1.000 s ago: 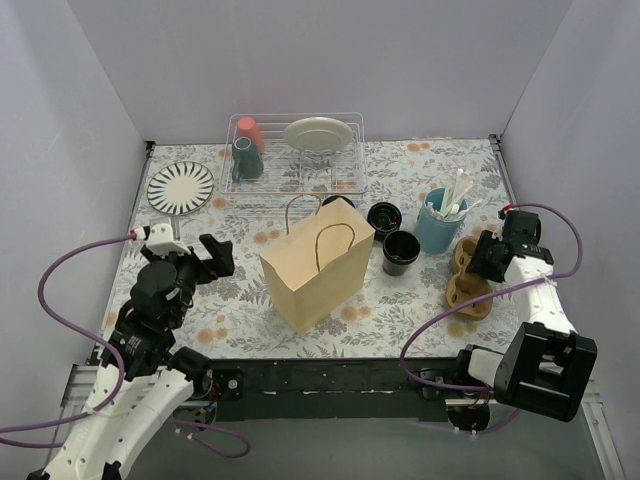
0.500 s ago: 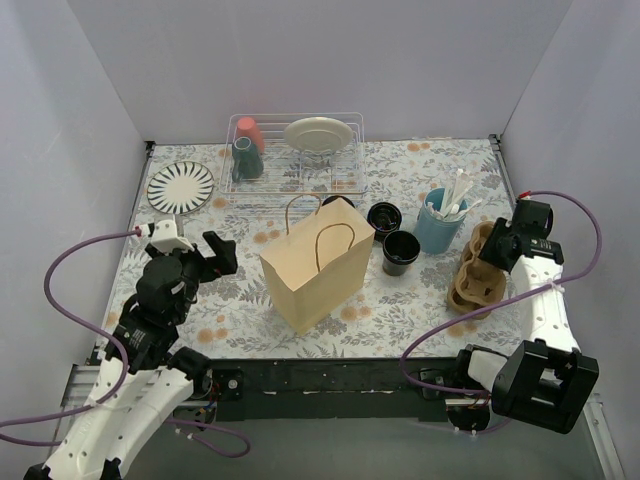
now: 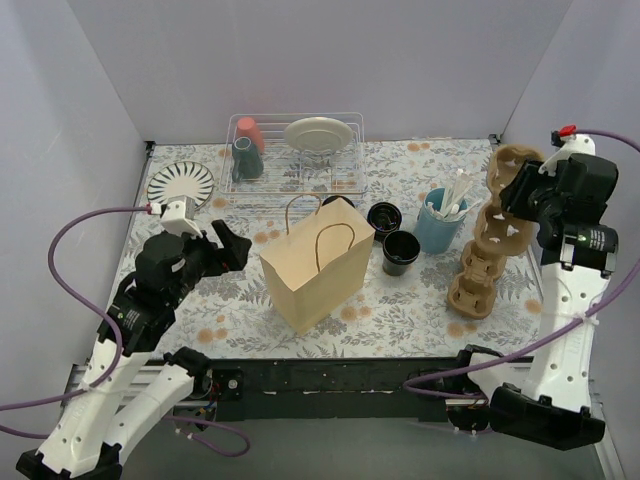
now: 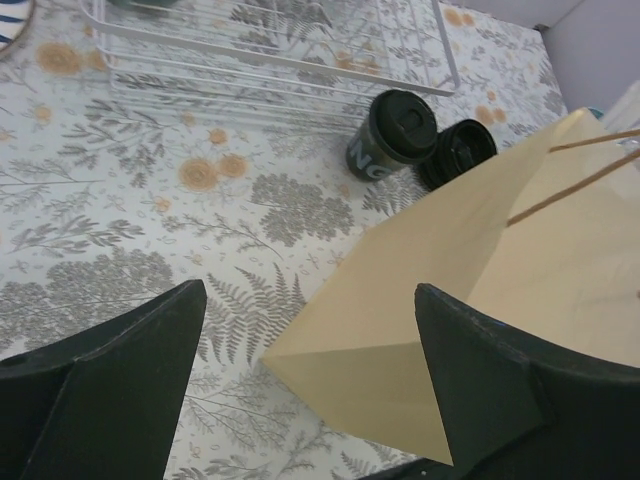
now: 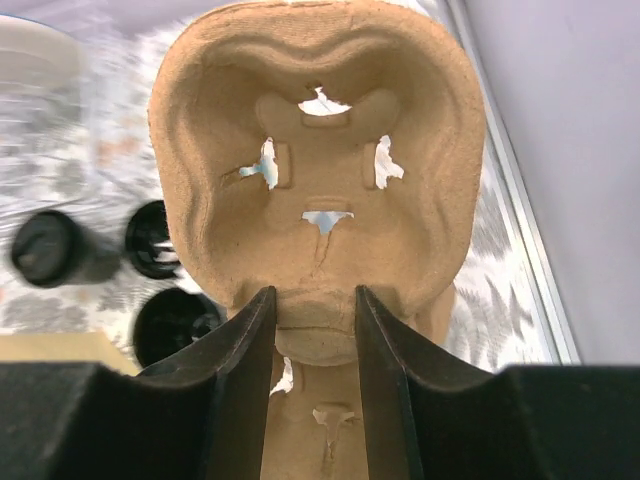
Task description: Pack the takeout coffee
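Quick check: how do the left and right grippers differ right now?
The left gripper is open and empty; the right gripper is shut on the brown pulp cup carrier. The left gripper sits beside the paper bag; the right gripper is raised at the far right, holding the carrier's top end up. Both are black two-finger grippers.

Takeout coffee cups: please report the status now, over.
Left gripper open beside brown paper bag. Right gripper shut on one pulp cup carrier, raised. Three black cups on table, unpacked. Nothing between cups and bag.
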Tool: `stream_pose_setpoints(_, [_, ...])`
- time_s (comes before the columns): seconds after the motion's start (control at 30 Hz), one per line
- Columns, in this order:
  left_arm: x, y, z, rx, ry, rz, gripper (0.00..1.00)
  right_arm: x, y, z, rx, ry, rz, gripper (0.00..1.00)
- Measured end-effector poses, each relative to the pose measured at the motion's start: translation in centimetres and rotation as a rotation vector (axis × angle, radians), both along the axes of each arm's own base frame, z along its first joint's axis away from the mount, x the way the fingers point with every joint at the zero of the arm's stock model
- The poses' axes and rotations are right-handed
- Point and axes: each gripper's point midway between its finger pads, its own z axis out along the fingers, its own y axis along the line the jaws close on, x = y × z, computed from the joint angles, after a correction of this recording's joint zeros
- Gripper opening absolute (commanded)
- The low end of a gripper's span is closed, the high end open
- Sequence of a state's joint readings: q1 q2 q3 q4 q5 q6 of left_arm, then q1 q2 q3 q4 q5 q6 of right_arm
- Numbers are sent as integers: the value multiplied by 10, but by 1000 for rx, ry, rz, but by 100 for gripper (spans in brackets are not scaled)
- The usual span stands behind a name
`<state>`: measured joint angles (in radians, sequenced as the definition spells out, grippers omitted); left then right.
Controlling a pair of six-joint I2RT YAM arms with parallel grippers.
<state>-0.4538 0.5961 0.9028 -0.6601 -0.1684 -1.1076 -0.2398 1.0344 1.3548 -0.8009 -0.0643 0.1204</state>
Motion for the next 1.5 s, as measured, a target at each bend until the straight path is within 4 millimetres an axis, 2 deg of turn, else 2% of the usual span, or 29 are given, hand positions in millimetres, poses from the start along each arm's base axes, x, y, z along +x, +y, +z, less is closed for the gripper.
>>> stream_pose_setpoints(0.03, [-2,-5,1,-15,21,-19,78,-1,8,24,-15,-63,48,36])
stream_pose_setpoints(0.07, [-4,-11,2,-38,46,-43,76,0,16,34,-17,-91,84,36])
stream_pose_setpoints(0.17, [-13,-28,1,-99,115,-114,69,0,60,67,-19,-209,284,36])
stream_pose_setpoints(0.23, [-20,-37,-2,-142,166,-152,67,-1,90,80,-10,-269,416,34])
stream_pose_setpoints(0.3, [-27,-46,-2,-182,202,-193,65,-2,111,92,-2,-325,520,34])
stream_pose_setpoints(0.53, [-38,-71,-13,-247,328,-302,63,-12,157,125,-40,-510,788,34])
stream_pose_setpoints(0.67, [-36,-78,-14,-258,364,-322,60,-25,178,121,-69,-548,905,34])
stream_pose_setpoints(0.7, [-36,-78,-13,-258,365,-324,56,-27,183,119,-78,-552,932,34])
stream_pose_setpoints(0.73, [-36,-78,-12,-258,366,-325,45,-29,187,116,-82,-552,950,34])
stream_pose_setpoints(0.87, [-32,-80,-12,-244,381,-329,34,-30,197,106,-105,-548,996,34])
stream_pose_setpoints(0.97, [-26,-82,-7,-218,379,-336,22,-32,200,104,-125,-550,1018,36])
stream_pose_setpoints(1.0, [-23,-82,-6,-203,373,-338,22,-33,201,103,-133,-553,1029,36])
stream_pose_setpoints(1.27, [1,-82,-4,-59,339,-373,36,-46,215,100,-194,-589,1134,35])
stream_pose_setpoints(1.43, [17,-73,1,24,298,-330,61,-56,229,90,-198,-590,1200,34])
stream_pose_setpoints(1.5, [23,-67,12,42,272,-290,63,-62,238,85,-193,-585,1238,34])
